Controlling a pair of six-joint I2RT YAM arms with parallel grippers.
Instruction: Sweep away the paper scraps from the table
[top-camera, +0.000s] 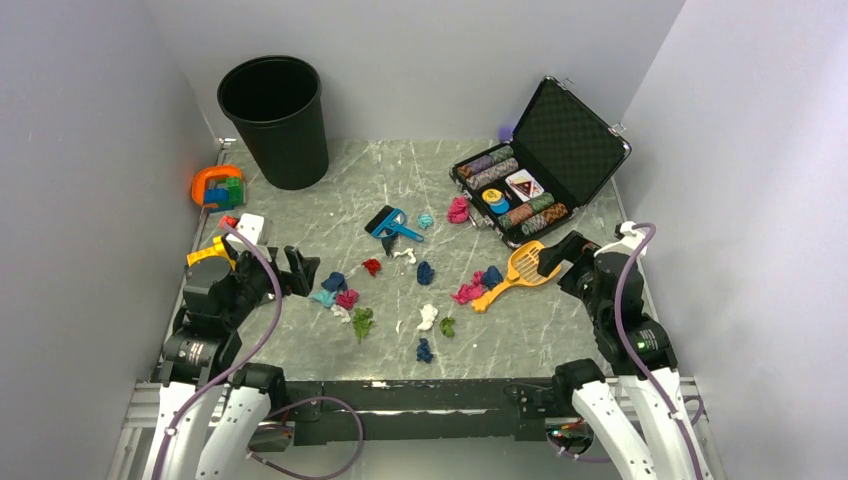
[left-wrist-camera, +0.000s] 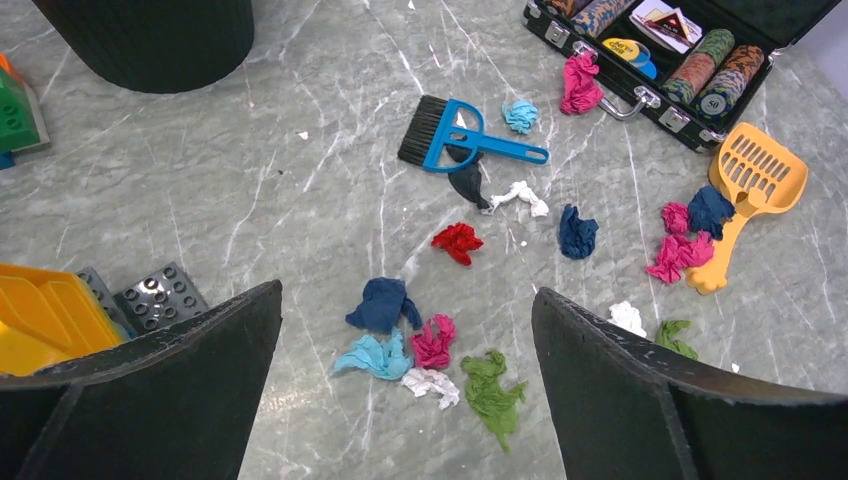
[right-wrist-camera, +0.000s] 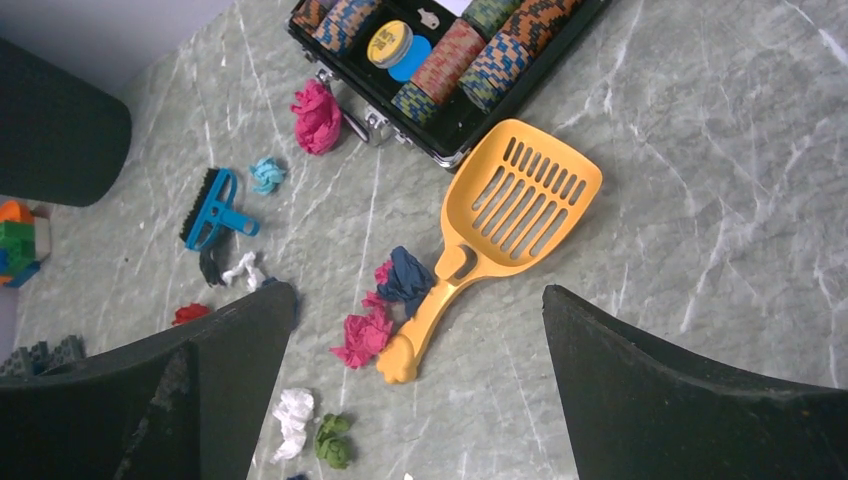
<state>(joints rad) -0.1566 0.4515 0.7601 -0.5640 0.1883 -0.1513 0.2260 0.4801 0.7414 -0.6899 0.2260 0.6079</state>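
Grey table holds paper scraps near the blue brush, whose handle my wide, empty left claw should pinch squarely.

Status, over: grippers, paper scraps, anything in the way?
Left gripper open, empty; right gripper open, empty. Crumpled coloured paper scraps scattered across grey-green marble table, none swept. Blue hand brush and yellow slotted scoop lying among them.

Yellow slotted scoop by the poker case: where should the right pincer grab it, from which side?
Take the handle near its knobbed end, from straight above, right pincer closing across its narrow width. The yellow scoop lies flat, so the broad slotted head offers no edge to pinch. A pink scrap and a dark blue scrap crowd one side of the handle; expect to nudge them.
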